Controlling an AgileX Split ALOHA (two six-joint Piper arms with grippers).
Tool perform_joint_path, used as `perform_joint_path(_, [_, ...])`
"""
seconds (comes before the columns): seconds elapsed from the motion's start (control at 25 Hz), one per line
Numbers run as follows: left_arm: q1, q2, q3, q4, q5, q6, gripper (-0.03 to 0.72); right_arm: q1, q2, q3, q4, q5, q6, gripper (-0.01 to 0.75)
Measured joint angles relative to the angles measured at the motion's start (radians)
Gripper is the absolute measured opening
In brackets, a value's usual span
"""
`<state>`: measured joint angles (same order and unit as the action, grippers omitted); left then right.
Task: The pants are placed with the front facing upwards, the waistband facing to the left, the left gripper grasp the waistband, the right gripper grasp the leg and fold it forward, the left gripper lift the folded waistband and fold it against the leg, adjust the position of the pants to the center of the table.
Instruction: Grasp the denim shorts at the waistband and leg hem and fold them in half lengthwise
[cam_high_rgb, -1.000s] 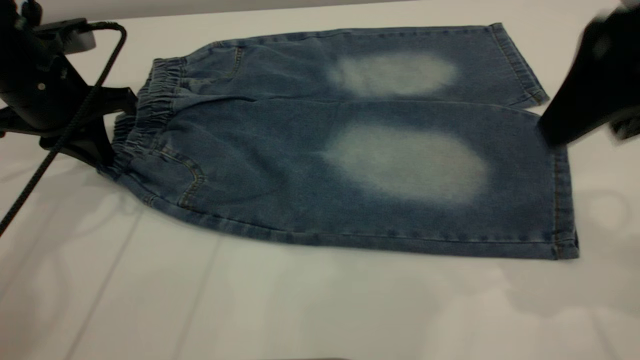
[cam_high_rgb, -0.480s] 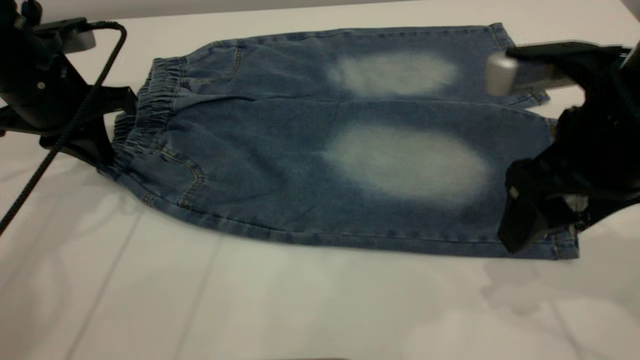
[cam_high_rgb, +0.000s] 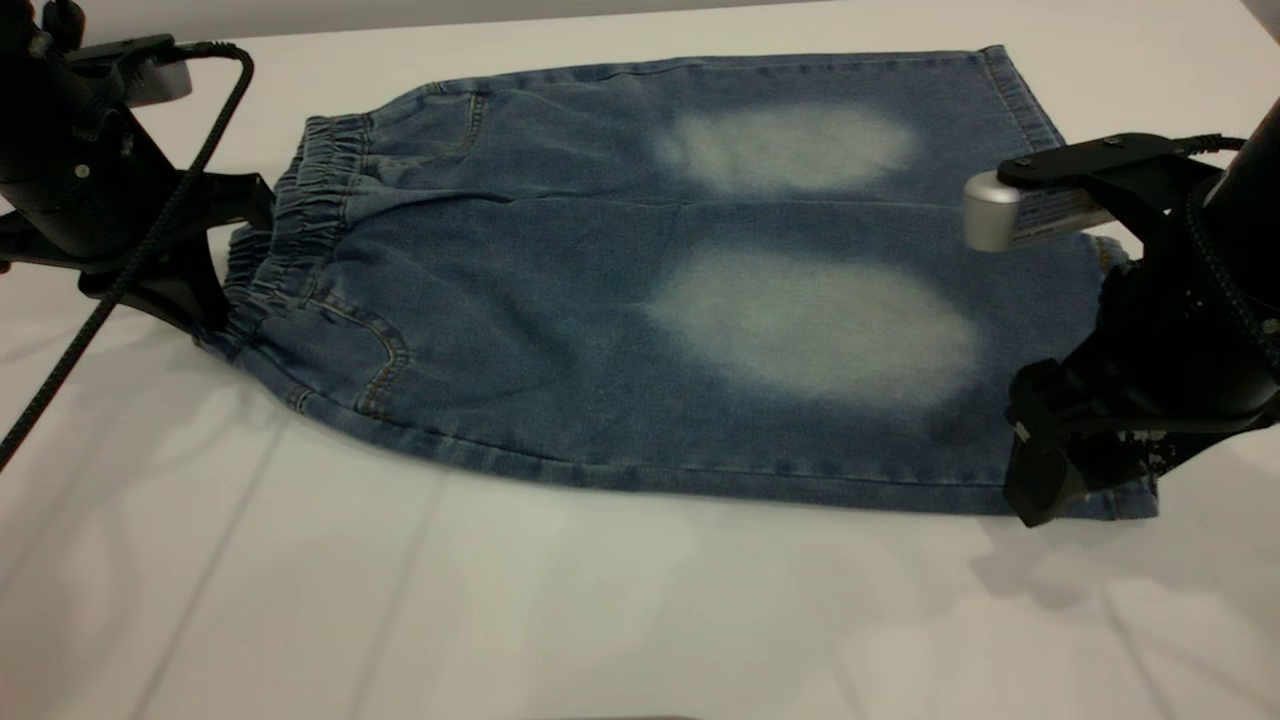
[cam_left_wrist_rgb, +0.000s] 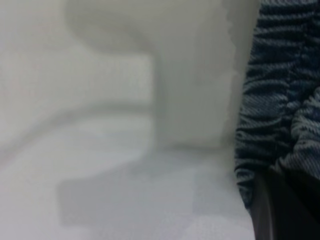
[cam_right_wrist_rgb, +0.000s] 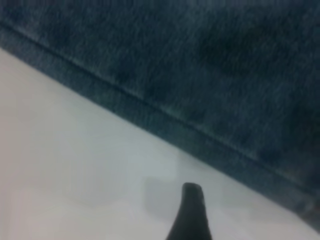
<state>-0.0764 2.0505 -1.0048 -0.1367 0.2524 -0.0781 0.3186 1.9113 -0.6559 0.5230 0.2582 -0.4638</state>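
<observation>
White counter (cam_high_rgb: 560, 610) fills my ext. view, w/ soft shadows across it. Far left: my left gripper (cam_high_rgb: 215, 255), black body w/ thick braided cable, sits at the counter's left edge w/ its fingers (cam_high_rgb: 245, 200) right at the waistband (cam_high_rgb: 300, 230). One finger is above the ruffled band, one lower by the near corner; they straddle the band, clamped shut on it. Left wrist cam shows gathered denim right beside a dark finger (cam_left_wrist_rgb: 280, 210), touching.

Pants (cam_high_rgb: 640, 300) lie flat, front up, mid-counter toward the far side, waistband to the left, legs running right. Two pale faded ovals, one per leg. Tan stitching on the near pocket.

Far right: my right gripper (cam_high_rgb: 1060, 480) is down at the near leg's hem corner, black fingers on or just over the denim; pale grey part on the arm above it. The fingers are open. Right wrist cam shows one finger tip (cam_right_wrist_rgb: 192, 215) over bare counter, just beside the hem edge, not touching it.
</observation>
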Motion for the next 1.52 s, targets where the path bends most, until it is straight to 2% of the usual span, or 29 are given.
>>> perform_joint_path(0.4, [0.000,0.000,0.000,0.000,0.000,0.001,0.035,-0.001,0.043,-0.002,-0.046,-0.027,0.008,0.512])
perform_joint_path(0.68, [0.000,0.000,0.000,0.000,0.000,0.001,0.035,-0.051,0.048,-0.005,-0.048,-0.029,0.023,0.512])
perform_joint_path(0.88, [0.000,0.000,0.000,0.000,0.000,0.001,0.035,-0.053,0.058,-0.008,-0.048,-0.030,0.025,0.512])
perform_joint_path(1.04, [0.000,0.000,0.000,0.000,0.000,0.001,0.035,-0.053,0.072,-0.010,-0.035,-0.033,0.027,0.487])
perform_joint_path(1.24, [0.000,0.000,0.000,0.000,0.000,0.001,0.035,-0.060,0.079,-0.011,-0.021,-0.045,0.028,0.344])
perform_joint_path(1.44, [0.000,0.000,0.000,0.000,0.000,0.001,0.035,-0.060,0.082,-0.015,-0.011,-0.061,0.031,0.121])
perform_joint_path(1.52, [0.000,0.000,0.000,0.000,0.000,0.001,0.035,-0.060,0.084,-0.018,-0.007,-0.059,0.031,0.057])
